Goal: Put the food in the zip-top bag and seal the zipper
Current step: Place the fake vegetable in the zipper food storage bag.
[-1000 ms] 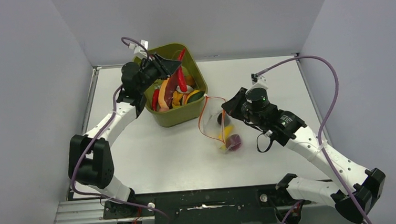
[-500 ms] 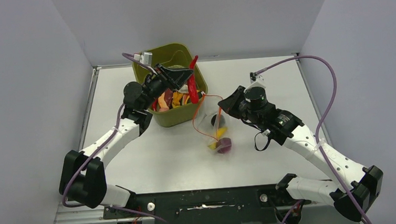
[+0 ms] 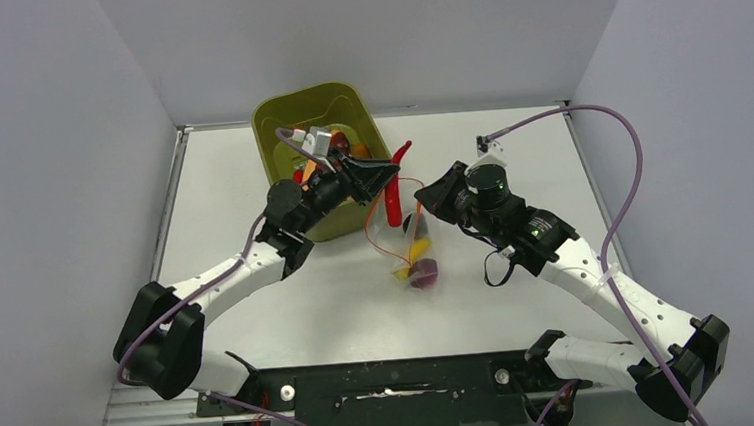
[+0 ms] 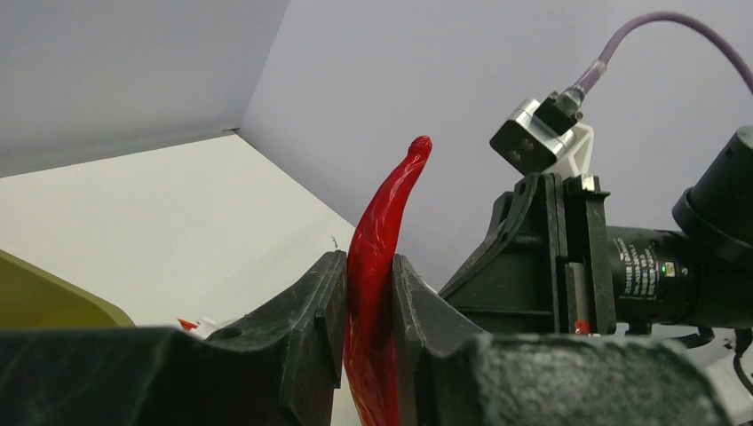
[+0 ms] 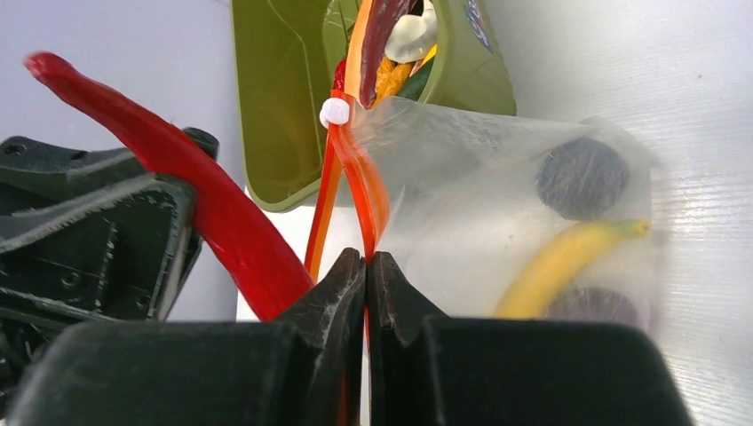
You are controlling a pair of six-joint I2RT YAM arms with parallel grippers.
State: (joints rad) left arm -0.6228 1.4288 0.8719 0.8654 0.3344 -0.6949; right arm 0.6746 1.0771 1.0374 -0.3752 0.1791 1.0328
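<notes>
My left gripper (image 3: 384,178) is shut on a long red pepper (image 3: 397,189), holding it in the air just over the open mouth of the zip-top bag (image 3: 408,256). In the left wrist view the pepper (image 4: 384,217) stands up between the fingers (image 4: 313,311). My right gripper (image 5: 366,257) is shut on the red-orange zipper (image 5: 362,182), holding one lip of the clear bag (image 5: 479,169) up. Inside lie a yellow banana (image 5: 559,262) and two dark round pieces (image 5: 582,177). More food (image 3: 340,143) sits in the bin.
The olive-green bin (image 3: 291,114) stands at the back, left of the bag, close behind my left wrist. A white slider (image 5: 335,111) sits on the zipper's far end. Grey walls close in the table on three sides.
My left arm has lifted the red pepper out of the bin and carried it right, to the bag's mouth. The bag hanging from my right gripper has shifted slightly left.
</notes>
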